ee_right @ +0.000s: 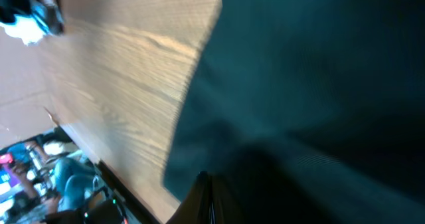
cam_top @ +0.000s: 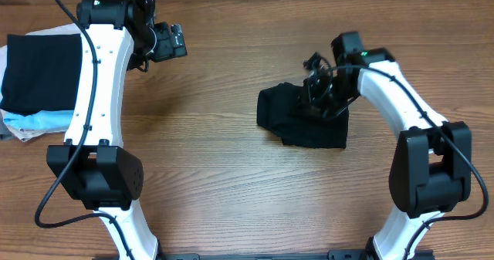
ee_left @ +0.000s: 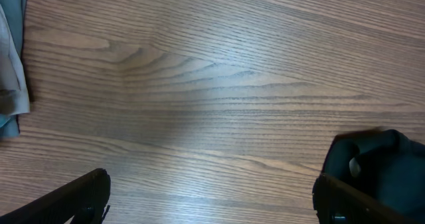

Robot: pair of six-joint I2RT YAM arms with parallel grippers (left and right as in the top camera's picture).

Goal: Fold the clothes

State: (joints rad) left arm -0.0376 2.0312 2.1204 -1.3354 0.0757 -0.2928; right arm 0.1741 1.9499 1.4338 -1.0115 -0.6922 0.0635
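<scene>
The wooden table [cam_top: 216, 183] carries everything. The black T-shirt [cam_top: 297, 125] lies right of the middle, gathered into a compact bundle, probably so that a last fold can be pressed flat. At the far left, a stack of folded garments [cam_top: 35, 119] looks to me like the place for finished pieces. The right tool [cam_top: 316, 86] moves above the shirt, its fingers pressed together; whether cloth is caught between them I cannot tell. The left tool [cam_top: 174, 41] hangs spread wide over bare wood and holds nothing.

Black T-shirt [cam_top: 287, 121] lies folded compact, right of centre on table [cam_top: 224, 183].
</scene>
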